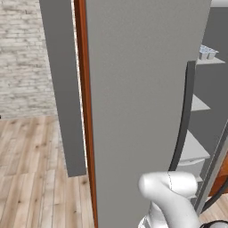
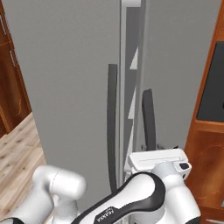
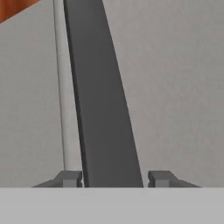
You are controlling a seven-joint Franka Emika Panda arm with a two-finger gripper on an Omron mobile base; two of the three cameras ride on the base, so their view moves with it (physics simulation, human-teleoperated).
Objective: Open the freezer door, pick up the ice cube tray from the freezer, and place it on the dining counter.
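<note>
The freezer door [image 2: 179, 65] is the right grey panel and stands slightly ajar. Its dark curved handle [image 2: 148, 116] runs down its left edge. My gripper [image 3: 114, 178] is shut on this handle [image 3: 103, 109], one fingertip [image 3: 70, 178] on each side of the bar. Through the gap the freezer [image 2: 132, 87] shows white shelves. The pale ice cube tray [image 1: 207, 52] sits on an upper shelf, past the right edge of the twin panel. The dining counter is out of view.
The twin grey panel [image 1: 138, 89] with its own handle [image 2: 112, 127] stands close in front, left of the gap. Brown wood cabinets [image 2: 210, 148] flank the fridge on the right. A wooden floor [image 1: 31, 169] and a pale brick wall [image 1: 22, 53] lie to the left.
</note>
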